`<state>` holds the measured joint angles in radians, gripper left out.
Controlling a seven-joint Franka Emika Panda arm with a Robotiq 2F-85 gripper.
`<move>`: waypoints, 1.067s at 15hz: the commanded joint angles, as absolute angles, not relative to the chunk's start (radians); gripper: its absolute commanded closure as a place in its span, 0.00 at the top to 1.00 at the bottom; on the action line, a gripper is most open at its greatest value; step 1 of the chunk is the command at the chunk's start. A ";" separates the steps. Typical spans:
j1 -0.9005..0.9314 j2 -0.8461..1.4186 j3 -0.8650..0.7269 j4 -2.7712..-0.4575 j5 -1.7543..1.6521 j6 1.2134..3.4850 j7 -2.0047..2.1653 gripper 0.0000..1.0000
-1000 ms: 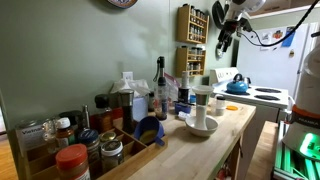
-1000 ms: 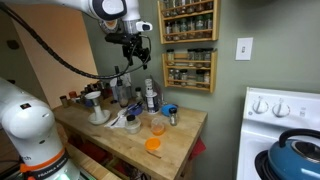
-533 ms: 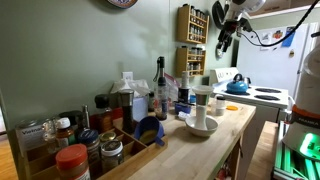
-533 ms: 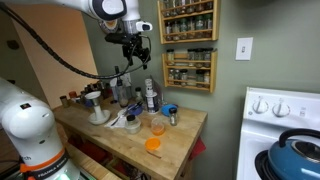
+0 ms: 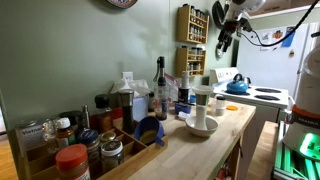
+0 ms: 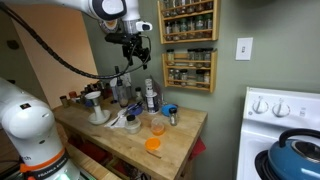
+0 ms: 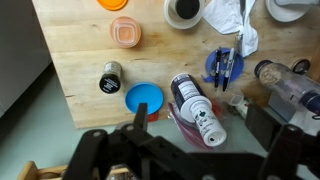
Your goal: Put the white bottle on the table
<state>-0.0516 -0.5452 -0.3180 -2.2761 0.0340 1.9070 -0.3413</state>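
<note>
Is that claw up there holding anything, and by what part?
Nothing, it seems: the gripper hangs above the table, open, with nothing visible in it.

Under the matt black gripper (image 7: pixel 185 150), the table (image 7: pixel 80 55) is pale wood planks with plain grain and a dull sheen. Just past the fingertips lies a smooth round blue plastic piece (image 7: pixel 143 98); farther beyond it are an orange-tinted translucent plastic tub (image 7: pixel 125 30) and crumpled white cloth or paper (image 7: pixel 232 18)
</note>
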 commanded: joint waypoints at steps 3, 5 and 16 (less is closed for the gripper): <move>-0.019 -0.596 -0.180 -2.319 0.011 1.952 -0.388 1.00; -0.006 -0.599 -0.124 -2.329 -0.012 2.000 -0.373 1.00; 0.021 -0.537 -0.102 -2.300 0.031 2.036 -0.337 1.00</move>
<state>0.0022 -0.5666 -0.1031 -2.2913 0.0142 1.9843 -0.3630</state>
